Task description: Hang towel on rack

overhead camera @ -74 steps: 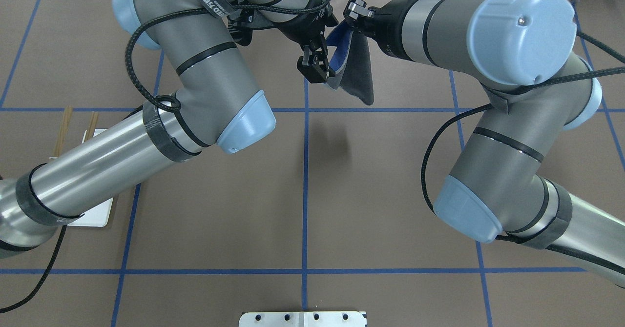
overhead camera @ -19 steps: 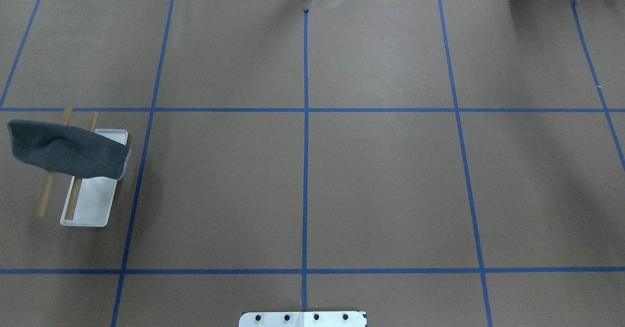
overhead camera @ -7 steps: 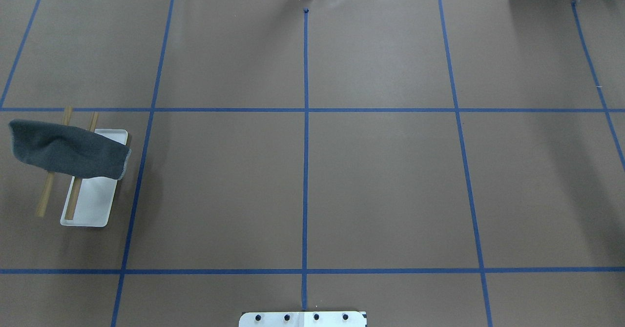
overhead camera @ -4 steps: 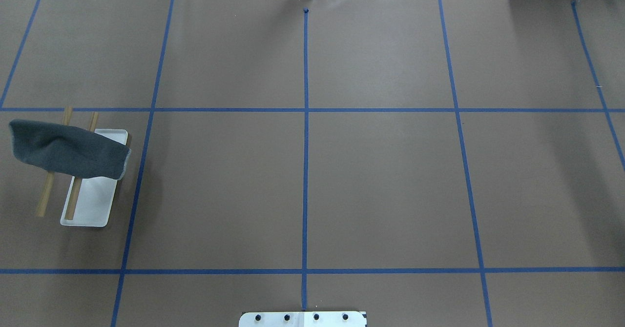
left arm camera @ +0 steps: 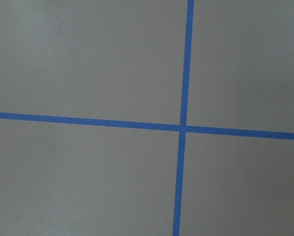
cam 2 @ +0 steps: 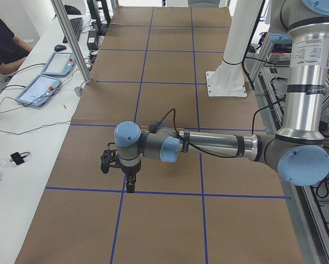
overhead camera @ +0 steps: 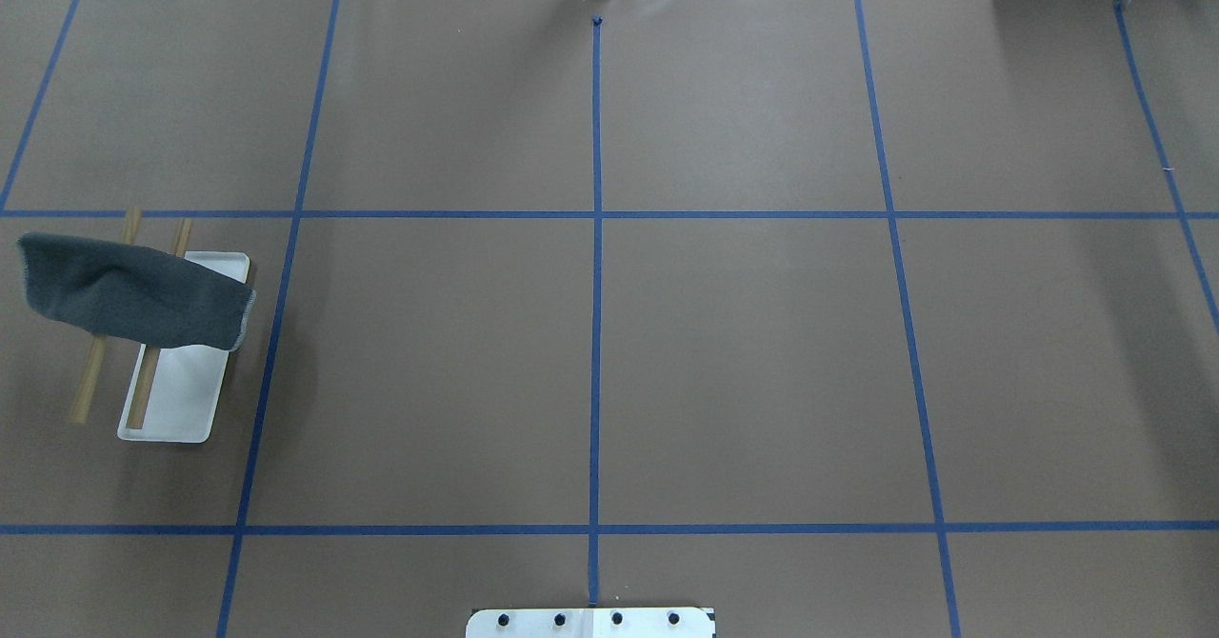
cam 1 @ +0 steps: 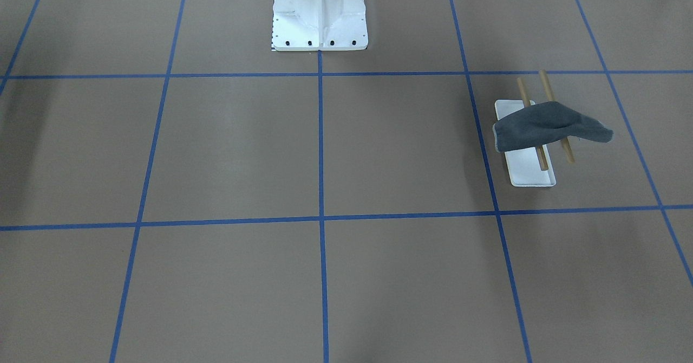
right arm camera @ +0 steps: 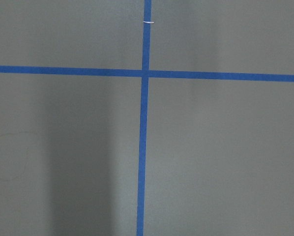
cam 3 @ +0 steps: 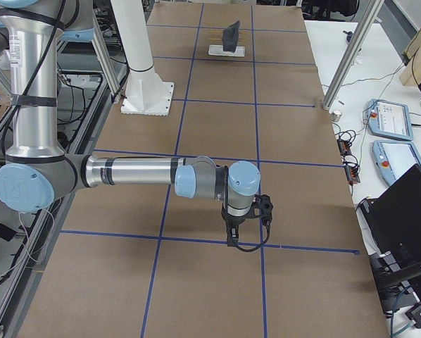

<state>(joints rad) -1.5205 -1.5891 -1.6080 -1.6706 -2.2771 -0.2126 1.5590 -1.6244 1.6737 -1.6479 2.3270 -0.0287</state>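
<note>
The dark grey towel (overhead camera: 133, 290) hangs across the two tan wooden rods of the rack (overhead camera: 181, 400) at the table's left side. It also shows in the front-facing view (cam 1: 547, 124) over the rack's white tray (cam 1: 533, 174), and far off in the exterior right view (cam 3: 231, 34). My left gripper (cam 2: 130, 186) shows only in the exterior left view, pointing down over a tape crossing. My right gripper (cam 3: 233, 239) shows only in the exterior right view, likewise pointing down. I cannot tell whether either is open or shut. Both are far from the towel.
The large white bolted pedestal (cam 1: 319, 11) stands at the table's robot side, and shows in the overhead view (overhead camera: 590, 622) too. Blue tape lines grid the brown table. An operator and tablets (cam 2: 40, 88) are on the side bench.
Ten seconds ago my right gripper held the towel up over the far middle of the table. Now it hangs on the rack and both arms are out of the overhead view. The towel has not moved lately.
</note>
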